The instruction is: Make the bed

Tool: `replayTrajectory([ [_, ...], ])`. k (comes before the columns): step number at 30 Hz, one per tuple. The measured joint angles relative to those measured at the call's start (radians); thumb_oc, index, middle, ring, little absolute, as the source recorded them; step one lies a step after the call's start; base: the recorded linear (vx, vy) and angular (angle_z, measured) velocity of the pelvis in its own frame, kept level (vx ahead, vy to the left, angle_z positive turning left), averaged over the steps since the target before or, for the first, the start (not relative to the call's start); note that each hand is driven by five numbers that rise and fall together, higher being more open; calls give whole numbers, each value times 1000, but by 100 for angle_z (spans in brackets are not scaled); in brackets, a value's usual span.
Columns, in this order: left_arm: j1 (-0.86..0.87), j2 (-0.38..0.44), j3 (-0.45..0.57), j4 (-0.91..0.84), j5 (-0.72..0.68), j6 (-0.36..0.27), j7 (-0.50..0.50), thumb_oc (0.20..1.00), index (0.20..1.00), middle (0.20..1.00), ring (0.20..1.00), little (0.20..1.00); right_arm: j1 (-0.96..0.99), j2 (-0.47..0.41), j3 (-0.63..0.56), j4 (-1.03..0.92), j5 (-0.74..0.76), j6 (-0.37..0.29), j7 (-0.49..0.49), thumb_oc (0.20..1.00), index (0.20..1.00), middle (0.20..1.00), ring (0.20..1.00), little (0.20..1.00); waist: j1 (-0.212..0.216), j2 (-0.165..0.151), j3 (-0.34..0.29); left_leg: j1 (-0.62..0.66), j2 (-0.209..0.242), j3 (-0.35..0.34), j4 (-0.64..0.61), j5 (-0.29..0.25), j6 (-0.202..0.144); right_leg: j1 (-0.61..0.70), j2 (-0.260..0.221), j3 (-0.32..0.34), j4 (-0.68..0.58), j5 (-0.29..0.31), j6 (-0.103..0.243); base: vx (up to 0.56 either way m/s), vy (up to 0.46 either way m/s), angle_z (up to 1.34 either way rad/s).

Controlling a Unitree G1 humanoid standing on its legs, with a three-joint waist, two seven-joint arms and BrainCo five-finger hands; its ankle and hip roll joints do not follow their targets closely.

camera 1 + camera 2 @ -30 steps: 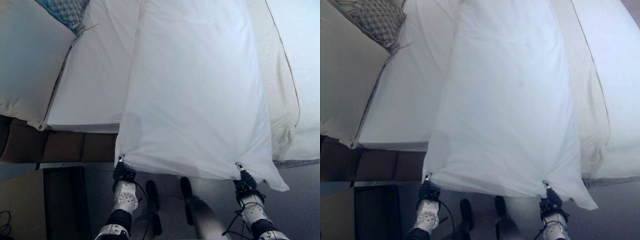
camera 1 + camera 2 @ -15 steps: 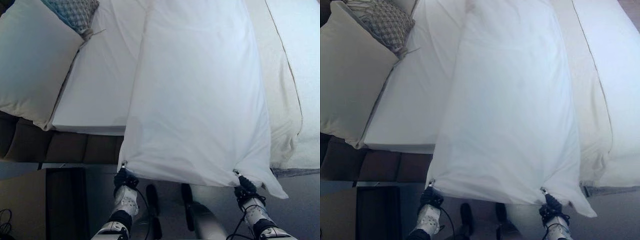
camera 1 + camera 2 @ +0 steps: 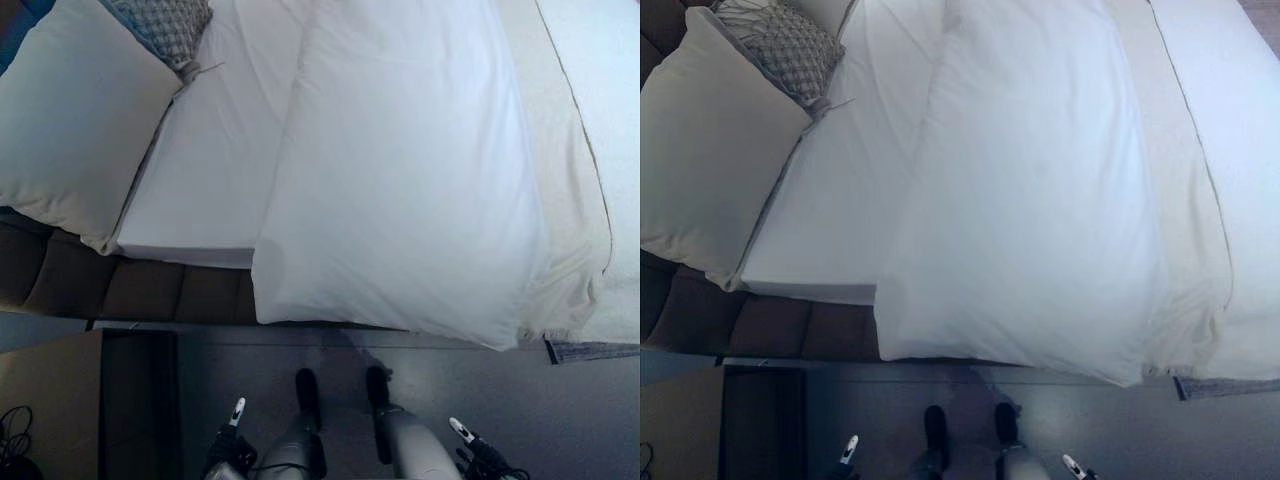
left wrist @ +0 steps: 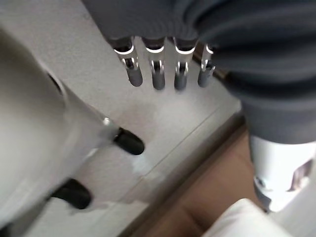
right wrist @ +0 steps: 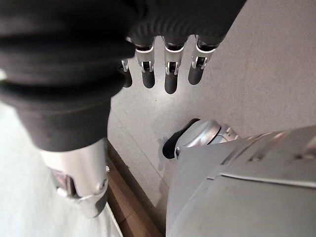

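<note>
- Far left there's a big white pillow (image 3: 70, 120) leaning at the head end of the bed (image 3: 205, 190), with a grey patterned cushion (image 3: 165, 25) tucked just behind its top corner.
- Under that you can see the dark padded bed base (image 3: 130, 290), and below it the grey floor (image 3: 560, 400).
- Next over is a bare strip of white sheet (image 3: 220, 130), pretty flat with a few light creases.
- Middle of the bed: the long white duvet (image 3: 410, 170) lies folded in a thick band. Its near end hangs slightly over the bed edge, and nothing is holding it.
- Right of the duvet there's a cream blanket (image 3: 575, 200) with a thin dark seam line, and its near corner droops over the edge.
- Left robot hand (image 4: 158, 74) is down low over the floor, well clear of the bed. The wrist view shows the fingers straight and side by side, thumb out to the side, nothing in them.
- Right robot hand (image 5: 168, 74) is in the same position: low over the floor, fingers straight in a row, holding nothing.
</note>
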Motion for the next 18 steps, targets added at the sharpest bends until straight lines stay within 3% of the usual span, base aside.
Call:
replayTrajectory([
  [4,20,2,-26,-1,37,28,-91,1000,1000,1000,1000,1000,6,0,-18,-2,1,0,14,1000,1000,1000,1000,1000,-2,17,-12,-6,1,-1,1,6,2,-2,0,-1,1,4,-3,0,0,0],
  [10,29,33,-97,-36,55,65,-188,1000,1000,1000,1000,1000,9,-8,-63,-31,23,-7,17,1000,1000,1000,1000,1000,-5,16,-14,-9,-2,0,2,10,8,-3,-2,-2,0,10,-7,0,0,0],
  [12,61,73,-172,-144,109,68,-208,1000,1000,1000,1000,1000,32,-15,-66,-128,38,-11,14,1000,1000,1000,1000,1000,-8,15,-16,-9,-3,0,2,10,8,-2,-3,-2,-1,9,-6,0,0,0],
  [18,3,148,-254,-341,119,39,-288,1000,1000,1000,1000,1000,24,-46,-20,-378,42,-61,13,1000,1000,1000,1000,1000,-27,-11,-31,-11,-6,1,2,11,10,-7,-5,-2,2,9,0,-5,-2,-1],
])
